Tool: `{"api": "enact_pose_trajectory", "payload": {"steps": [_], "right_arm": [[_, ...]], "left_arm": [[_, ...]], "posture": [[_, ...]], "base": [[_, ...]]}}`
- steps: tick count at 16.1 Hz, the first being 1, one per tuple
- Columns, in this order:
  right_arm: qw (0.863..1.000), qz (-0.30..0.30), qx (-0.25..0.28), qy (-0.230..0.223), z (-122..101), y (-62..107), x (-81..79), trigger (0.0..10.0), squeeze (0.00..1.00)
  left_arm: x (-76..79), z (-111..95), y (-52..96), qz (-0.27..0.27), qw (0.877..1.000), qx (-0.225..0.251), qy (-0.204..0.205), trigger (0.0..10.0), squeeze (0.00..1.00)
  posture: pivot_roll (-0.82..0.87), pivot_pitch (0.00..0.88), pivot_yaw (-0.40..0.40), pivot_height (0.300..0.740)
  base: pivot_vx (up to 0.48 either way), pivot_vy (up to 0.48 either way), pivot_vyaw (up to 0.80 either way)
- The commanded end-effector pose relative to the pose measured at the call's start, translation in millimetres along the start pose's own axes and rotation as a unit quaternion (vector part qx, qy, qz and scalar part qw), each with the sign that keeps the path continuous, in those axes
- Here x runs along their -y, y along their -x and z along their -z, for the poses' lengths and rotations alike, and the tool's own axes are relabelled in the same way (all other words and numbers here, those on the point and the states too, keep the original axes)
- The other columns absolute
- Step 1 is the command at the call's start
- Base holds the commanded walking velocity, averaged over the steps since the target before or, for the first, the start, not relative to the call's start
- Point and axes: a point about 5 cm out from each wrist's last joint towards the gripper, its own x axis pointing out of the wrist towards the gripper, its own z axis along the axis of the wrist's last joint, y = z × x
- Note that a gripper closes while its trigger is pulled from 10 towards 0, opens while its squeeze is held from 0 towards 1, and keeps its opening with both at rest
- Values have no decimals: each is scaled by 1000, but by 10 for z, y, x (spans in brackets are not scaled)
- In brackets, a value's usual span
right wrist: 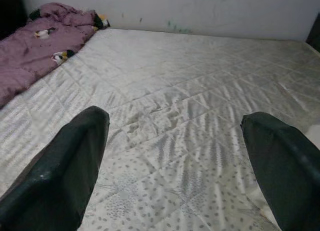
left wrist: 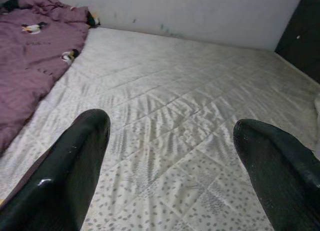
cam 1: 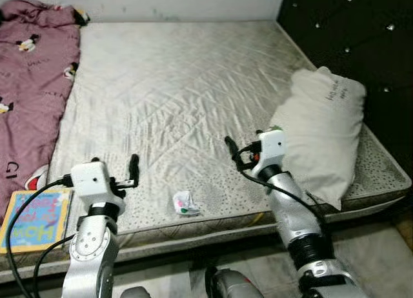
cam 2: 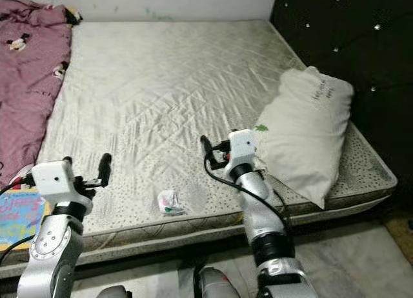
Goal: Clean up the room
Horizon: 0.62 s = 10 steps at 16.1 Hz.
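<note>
A big bare mattress (cam 1: pixel 174 104) across most of the frame, pale grey, quilted in diamonds, with small dots along the lower edge. Dark padded headboard (cam 1: pixel 352 33) with shiny studs in the upper right corner. Pale wall (cam 1: pixel 187 2) along the top. Purple blanket (cam 1: pixel 29 91) with little cartoon figures down the left side, bunched up at the upper left corner. White pillow (cam 1: pixel 322 130) at the right, lying on the mattress and leaning toward the headboard, one corner hanging over the lower edge of the bed.

Two silver arms coming up from the bottom of the frame. Left gripper (cam 1: pixel 132 171) at the lower left, held well above the dotted edge of the mattress, black fingers (left wrist: pixel 75 166) spread wide apart in the left wrist view, nothing between them. Right gripper (cam 1: pixel 232 149) right of the middle, just beside the pillow, also over the mattress, fingers (right wrist: pixel 70 166) spread wide in the right wrist view, holding nothing.

Bright blue picture book (cam 1: pixel 35 217) with big letters at the lower left edge, flat on the bed under the left arm's black cable. Small crumpled wrapper (cam 1: pixel 186 203), white with bits of green and pink, on the mattress near the lower edge, between the two grippers, touching neither.
</note>
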Motion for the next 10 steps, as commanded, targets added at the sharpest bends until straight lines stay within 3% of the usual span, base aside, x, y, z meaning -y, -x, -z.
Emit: {"api": "enact_pose_trajectory", "payload": {"steps": [1,4,10], "right_arm": [[1000,-8,12,0,-81,-30,-26,10000,0],[1000,-14,15,-6,-109,-45,-48,10000,0],[999,-32,15,-12,-112,-25,-83,10000,0]], "left_arm": [[8,-4,-25,-3,1000,1,-7,10000,0],[38,-61,-69,2,1000,12,-8,10000,0],[62,-64,-19,6,1000,18,5,10000,0]], "posture": [[108,68,-38,740],[106,102,-51,740],[105,120,-59,701]], "base": [[0,0,0],[0,0,0],[0,0,0]]}}
